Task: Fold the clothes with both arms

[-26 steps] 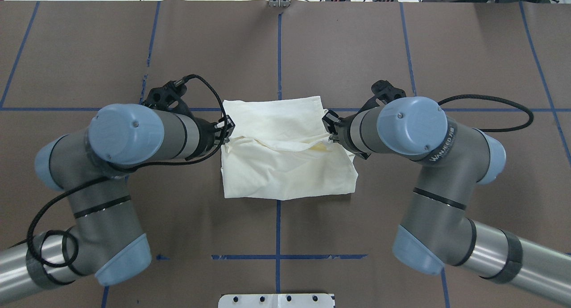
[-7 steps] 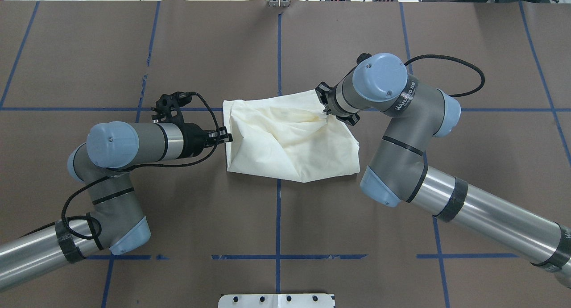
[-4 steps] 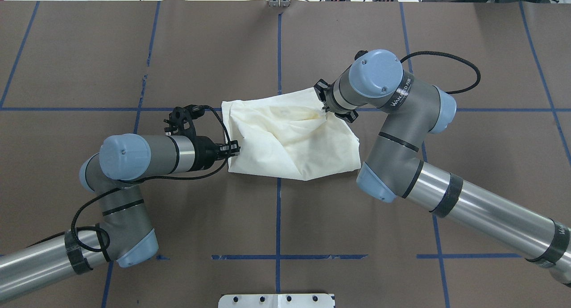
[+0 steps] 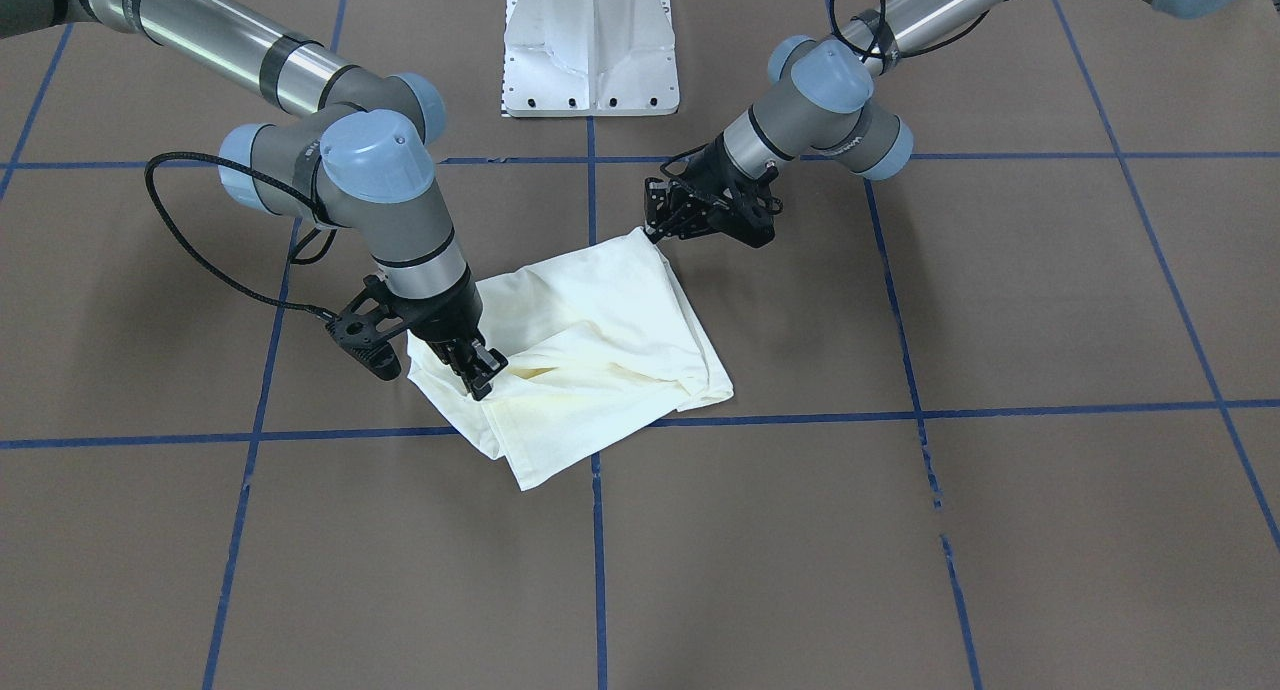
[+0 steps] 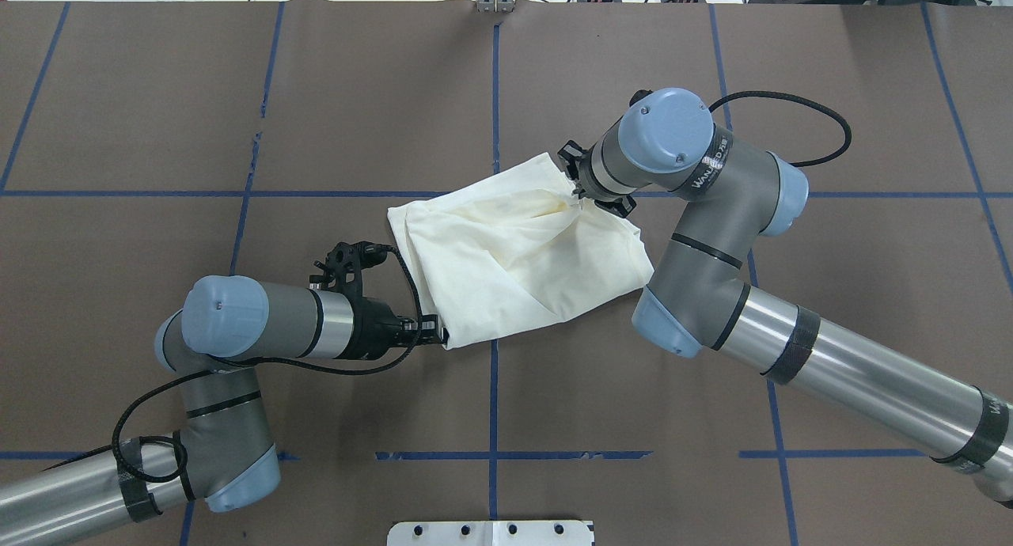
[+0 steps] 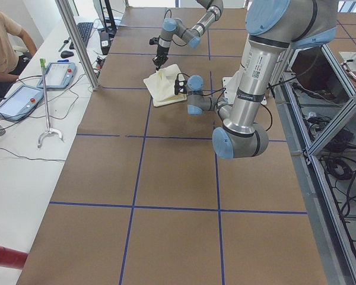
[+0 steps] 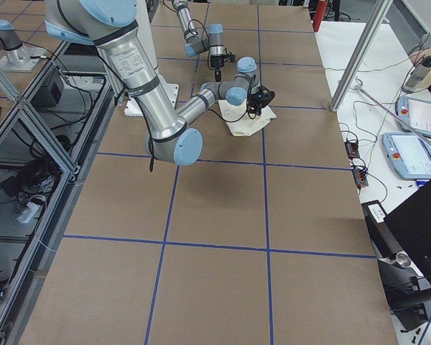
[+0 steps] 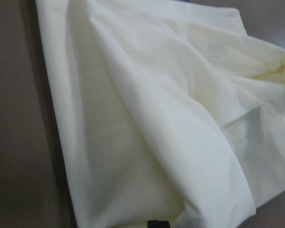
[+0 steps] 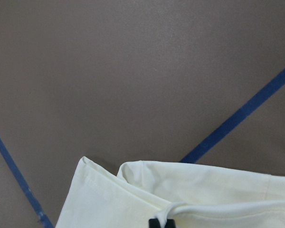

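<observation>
Left end effector (image 5: 440,335) clamped on the shirt (image 5: 522,269) at the corner nearest the robot; right end effector (image 5: 577,195) pinching a puckered fold at the shirt's far right edge. The folded shirt lies askew on the brown worktop (image 5: 158,95), across the central blue tape line (image 5: 494,388).

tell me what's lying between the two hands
Only the cream shirt: in the overhead view it spans from the left hand at its near corner to the right hand.
</observation>
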